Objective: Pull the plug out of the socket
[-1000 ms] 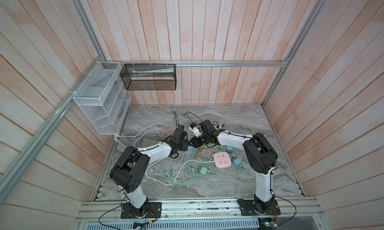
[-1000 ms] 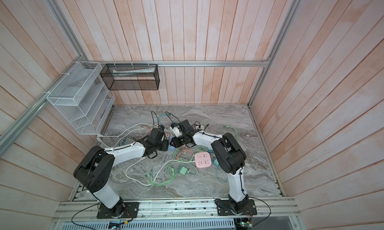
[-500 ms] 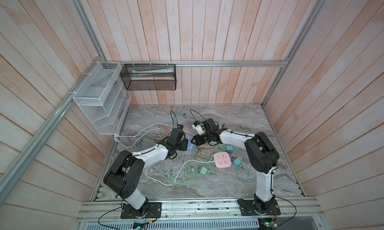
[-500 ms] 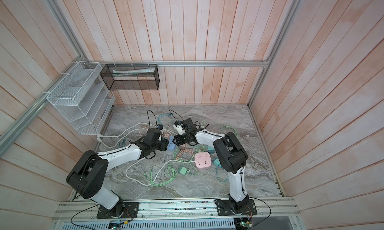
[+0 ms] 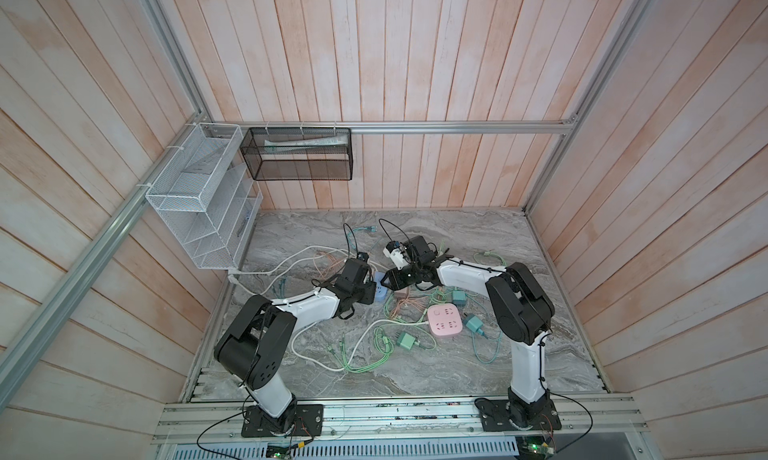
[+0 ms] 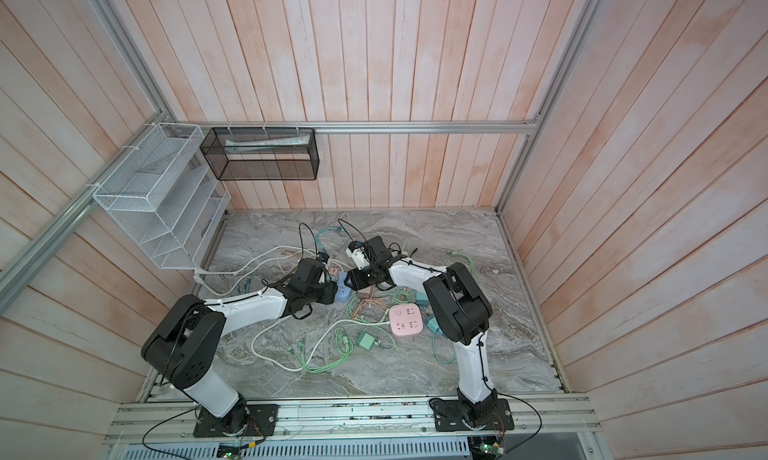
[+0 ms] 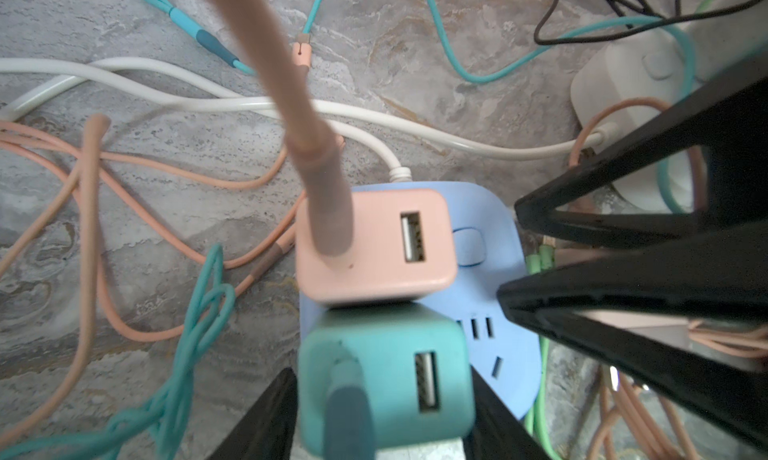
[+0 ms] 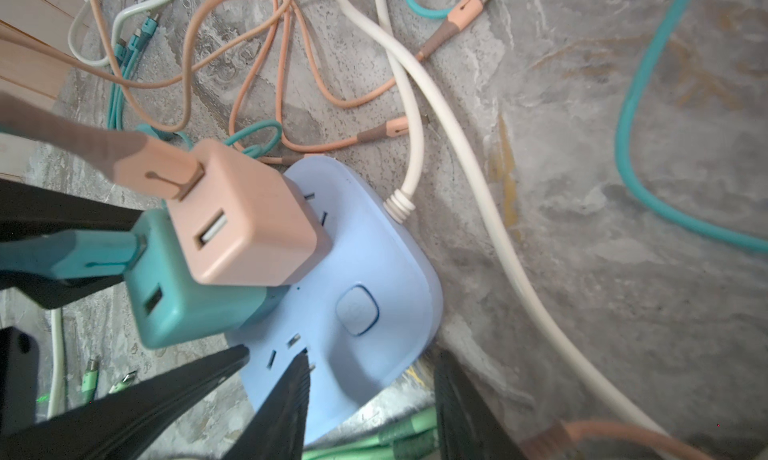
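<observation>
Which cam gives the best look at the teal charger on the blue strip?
Left wrist: the teal charger fills the foreground, USB port facing the camera, gripped by the left gripper. The right wrist view shows it at an angle, partly behind the pink charger. In both top views it is too small to make out.

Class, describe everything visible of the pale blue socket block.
The blue socket block is rounded plastic, lying on the marble table. A white cord leaves one edge; a button sits on top. A pink adapter and a teal adapter stand plugged in, side by side. The right gripper straddles one corner.
</observation>
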You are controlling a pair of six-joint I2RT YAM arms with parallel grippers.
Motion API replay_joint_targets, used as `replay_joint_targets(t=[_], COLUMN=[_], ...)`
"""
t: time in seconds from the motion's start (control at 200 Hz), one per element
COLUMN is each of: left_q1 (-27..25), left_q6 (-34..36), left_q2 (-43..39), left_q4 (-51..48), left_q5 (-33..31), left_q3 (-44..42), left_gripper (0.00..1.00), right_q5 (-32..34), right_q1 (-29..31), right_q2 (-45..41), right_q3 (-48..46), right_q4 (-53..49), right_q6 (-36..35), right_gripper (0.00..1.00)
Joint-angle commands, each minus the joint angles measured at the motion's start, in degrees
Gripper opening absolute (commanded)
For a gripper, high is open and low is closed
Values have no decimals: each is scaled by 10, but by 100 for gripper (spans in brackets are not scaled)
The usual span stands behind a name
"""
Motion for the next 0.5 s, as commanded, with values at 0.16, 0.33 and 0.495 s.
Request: replay_joint_targets(t=[0.16,0.33,0.495], left_q1=[2,3,3], left_q6=[0,3,6], left_q2=[8,16,22], left_q4=[24,34,36], left_q5=[-11,-10,-10], left_q3=[15,15,15], left_gripper=[61,58,52], right_q5=[6,6,5], right_q1=[-3,-3,-3], right_q2=[18,18,26], right_q3=[12,3,10], right_q4=[-16,-13,-16], right_q6=[-5,-3,-3], right_gripper=[45,44,44])
